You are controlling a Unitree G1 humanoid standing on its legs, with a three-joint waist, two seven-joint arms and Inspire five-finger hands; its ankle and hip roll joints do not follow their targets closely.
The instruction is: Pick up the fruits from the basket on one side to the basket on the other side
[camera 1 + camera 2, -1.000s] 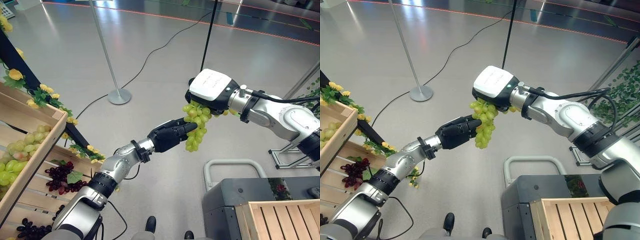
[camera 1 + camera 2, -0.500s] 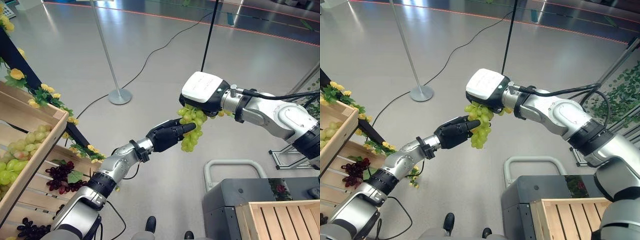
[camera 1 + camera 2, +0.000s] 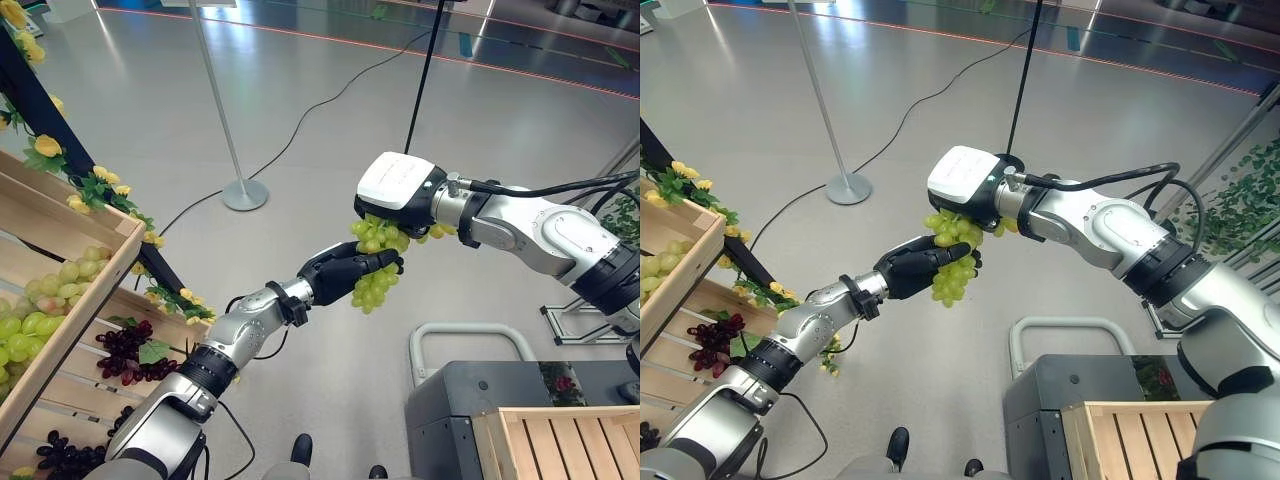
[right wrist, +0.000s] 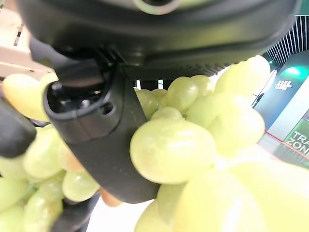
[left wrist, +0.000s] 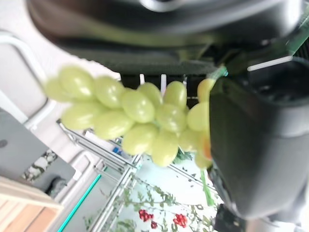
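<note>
In the left eye view, the right hand (image 3: 400,190) sat at frame centre with its fingers hidden under its white back, curled down onto the top of the grapes (image 3: 374,262). The pale green bunch hung below it, above the floor. The left hand (image 3: 342,274) reached up from the lower left, its fingers wrapped against the bunch's side. At the left edge, a crate (image 3: 72,300), cut off by the frame, held green grapes, with dark grapes (image 3: 125,352) on the slats beneath. Another crate (image 3: 560,445) at lower right was cropped too, its contents out of sight.

In the left wrist view, the bunch lay blurred beside a dark thumb (image 5: 256,150).

In the right wrist view, a dark finger (image 4: 104,140) pressed among large grapes.
</note>
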